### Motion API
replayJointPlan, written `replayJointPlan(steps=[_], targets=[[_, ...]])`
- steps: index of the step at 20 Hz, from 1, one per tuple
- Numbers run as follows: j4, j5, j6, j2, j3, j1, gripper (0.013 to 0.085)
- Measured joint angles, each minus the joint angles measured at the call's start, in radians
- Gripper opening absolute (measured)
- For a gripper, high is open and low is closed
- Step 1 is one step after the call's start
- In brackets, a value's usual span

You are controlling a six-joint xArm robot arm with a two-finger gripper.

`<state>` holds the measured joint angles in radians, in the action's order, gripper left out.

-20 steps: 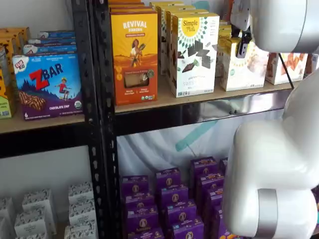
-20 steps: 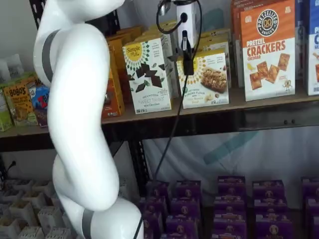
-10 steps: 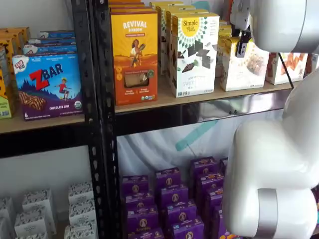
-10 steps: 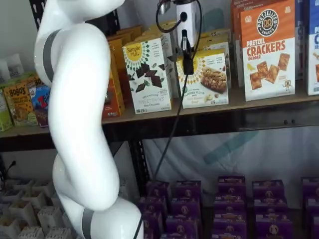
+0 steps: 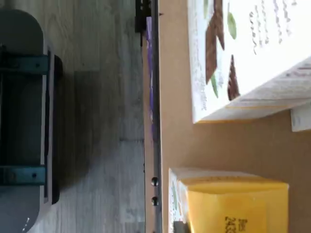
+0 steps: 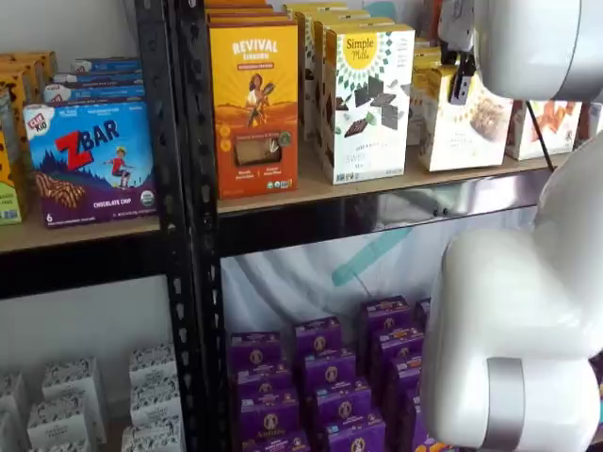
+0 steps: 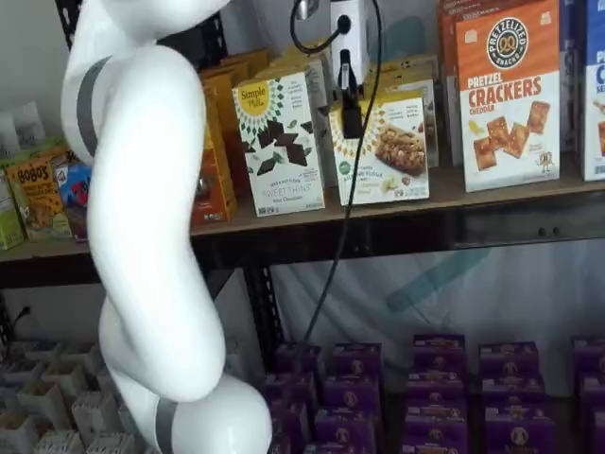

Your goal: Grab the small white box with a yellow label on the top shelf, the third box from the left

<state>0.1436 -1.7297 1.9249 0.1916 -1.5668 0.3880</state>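
The gripper [image 7: 351,99] is pinching the tilting Simple Mills almond flour box [image 7: 386,151], fingers closed on its top edge. Such a shallow hold is risking a slip, or the carton knocking the neighbouring Sweet Thins box [image 7: 279,142].

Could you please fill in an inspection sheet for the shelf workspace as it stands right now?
Surface: the top shelf, tan board with glossy black front rail, stocked.
Job's things: the small white box looks tilted, gripped at its yellow top.
Clutter: tall Simple Mills box beside it; pretzel cracker box on the other side; purple boxes below.
Grippers: the gripper shut on the small white box.
Cables: black cable hangs past the rail.
Surroundings: wood-look floor in the wrist view.
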Motion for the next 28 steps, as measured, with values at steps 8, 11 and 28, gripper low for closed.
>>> replayJointPlan(steps=[8, 11, 28], targets=[[-0.01, -0.034, 0.001, 0.06, 0.037, 0.001, 0.033], [-0.014, -0.039, 0.006, 0.088, 0.062, 0.007, 0.033], [-0.033, -0.053, 0.007, 0.249, 0.223, 0.004, 0.033]])
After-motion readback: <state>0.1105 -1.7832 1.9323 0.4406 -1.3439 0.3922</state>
